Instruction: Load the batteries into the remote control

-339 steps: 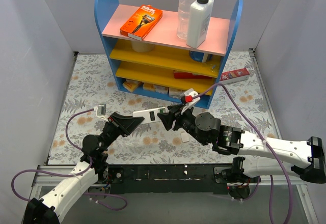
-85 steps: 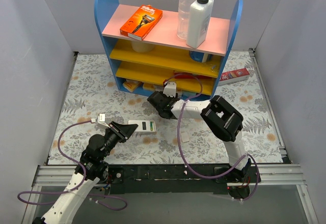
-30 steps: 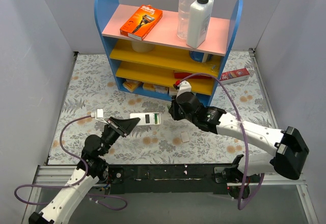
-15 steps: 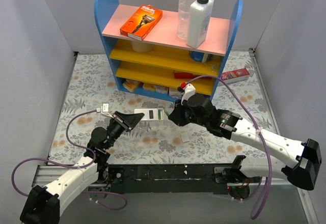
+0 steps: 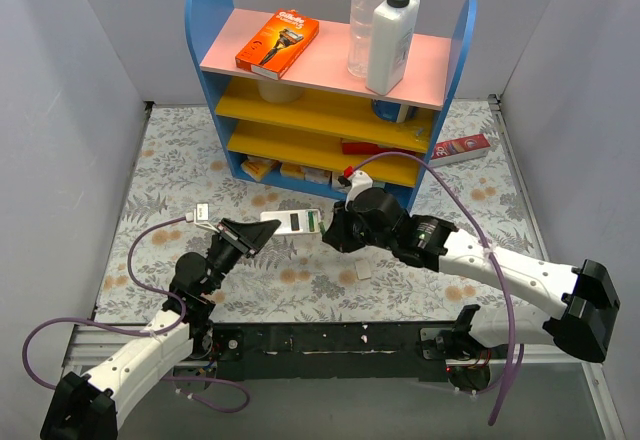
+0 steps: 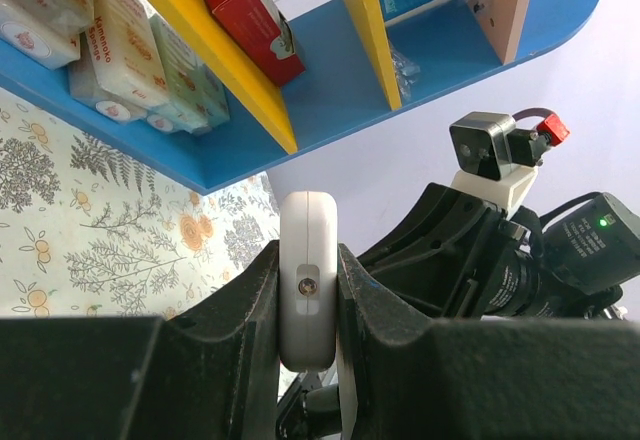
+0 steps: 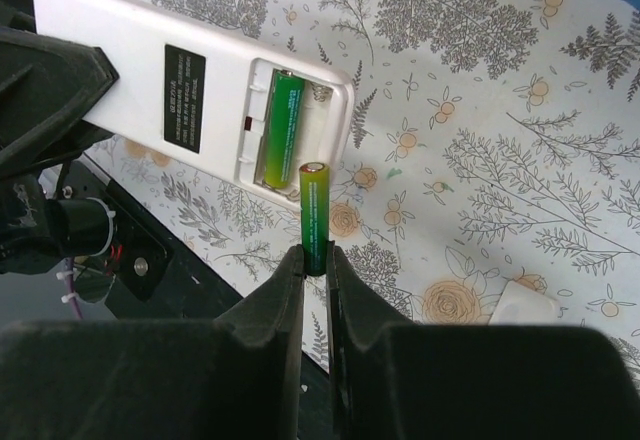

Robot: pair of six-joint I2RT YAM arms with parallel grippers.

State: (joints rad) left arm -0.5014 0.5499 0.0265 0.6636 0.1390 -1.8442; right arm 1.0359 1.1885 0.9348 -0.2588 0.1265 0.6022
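Observation:
My left gripper [image 5: 252, 232] is shut on one end of the white remote control [image 5: 292, 223], holding it off the table with its back up and the battery bay open. In the left wrist view the remote [image 6: 307, 260] stands edge-on, clamped between the fingers. A green battery [image 7: 279, 128] lies in the bay of the remote [image 7: 160, 70]. My right gripper [image 7: 315, 260] is shut on a second green battery [image 7: 314, 215], which points at the bay's open end, just short of it. In the top view the right gripper [image 5: 330, 232] is beside the remote's right end.
A blue shelf unit [image 5: 320, 90] with yellow and pink boards stands just behind, holding boxes and bottles. A small loose white plastic piece [image 5: 362, 271] lies on the floral mat; it shows as well in the right wrist view [image 7: 528, 304]. A red-and-white carton [image 5: 460, 146] lies at the back right.
Over the last second the left gripper lifted the remote up and right toward the shelf. The right gripper came down from the shelf to the remote's open end, battery held throughout.

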